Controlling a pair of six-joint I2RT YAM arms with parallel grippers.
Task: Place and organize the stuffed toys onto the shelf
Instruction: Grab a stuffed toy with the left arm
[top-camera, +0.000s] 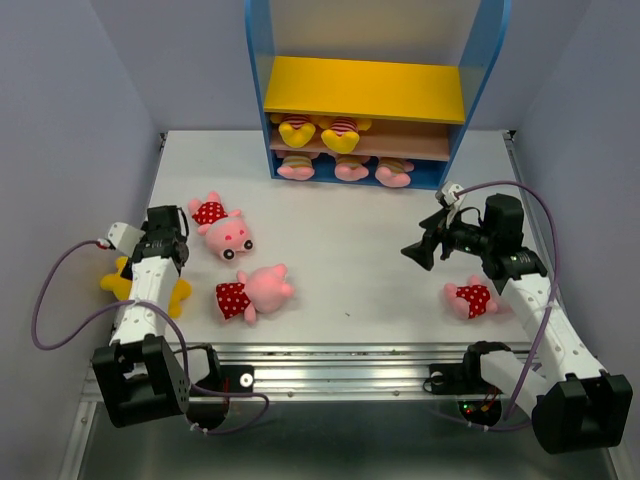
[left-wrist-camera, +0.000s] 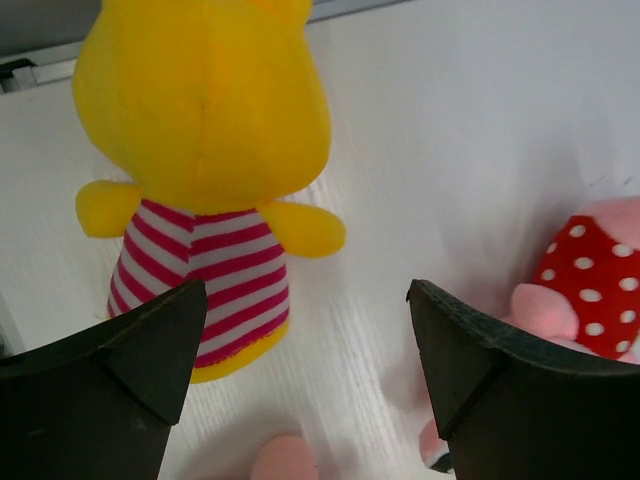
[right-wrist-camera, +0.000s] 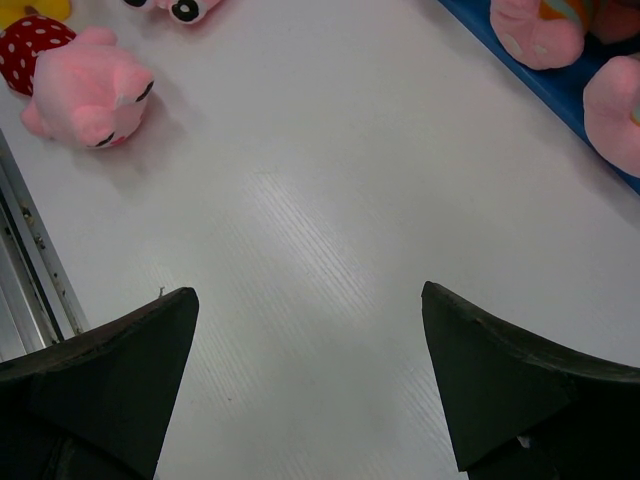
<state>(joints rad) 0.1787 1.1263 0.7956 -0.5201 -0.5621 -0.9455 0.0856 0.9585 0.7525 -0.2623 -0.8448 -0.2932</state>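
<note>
The shelf (top-camera: 480, 60) stands at the far edge of the table (top-camera: 350, 240). Two bears (top-camera: 295, 130) lie on its middle board (top-camera: 425, 147), and what seem to be three pigs (top-camera: 352, 168) on the base (top-camera: 440, 182) below. Left of centre, the far pig (top-camera: 225, 230) lies behind the near pig (top-camera: 252, 292). The left bear (top-camera: 118, 280) lies at the left edge, the right pig (top-camera: 470, 298) near the right.

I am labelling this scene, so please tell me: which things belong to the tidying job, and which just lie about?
Job:
shelf
yellow bear on table
three dotted pigs on table
five shelved toys

Lying about:
purple cables
metal rail
</note>
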